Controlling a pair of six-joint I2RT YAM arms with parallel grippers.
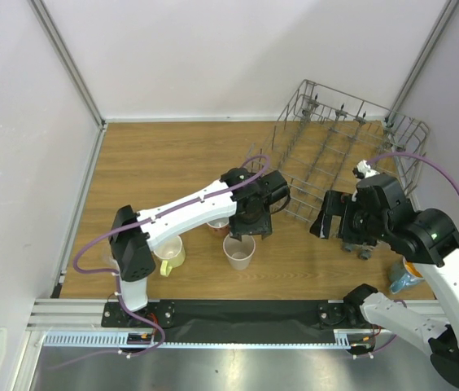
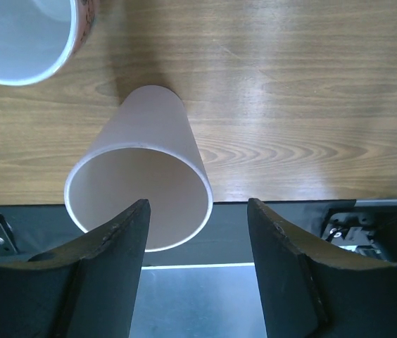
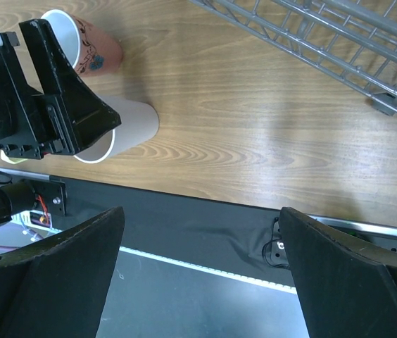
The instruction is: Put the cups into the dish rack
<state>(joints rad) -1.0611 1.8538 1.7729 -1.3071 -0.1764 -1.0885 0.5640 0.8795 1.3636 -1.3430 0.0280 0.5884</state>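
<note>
The beige handleless cup (image 1: 239, 251) stands upright on the wooden table, and it is left of centre in the left wrist view (image 2: 142, 176). My left gripper (image 1: 254, 218) hovers open just above it, with the left finger (image 2: 110, 260) over the cup's rim and nothing held. The salmon-pink mug (image 1: 217, 226) stands right behind the cup, partly under the left arm, its white inside showing (image 2: 15, 35). The pale yellow mug (image 1: 170, 252) stands by the left arm's base. The blue tumbler (image 1: 404, 277) is partly hidden behind the right arm. My right gripper (image 1: 333, 216) is open and empty beside the dish rack (image 1: 351, 151).
The wire rack stands at the back right, with its near edge and a wheel in the right wrist view (image 3: 388, 102). That view also shows the left gripper (image 3: 43, 105), the beige cup (image 3: 131, 123) and the pink mug (image 3: 96, 46). A black strip (image 1: 238, 311) borders the table's near edge.
</note>
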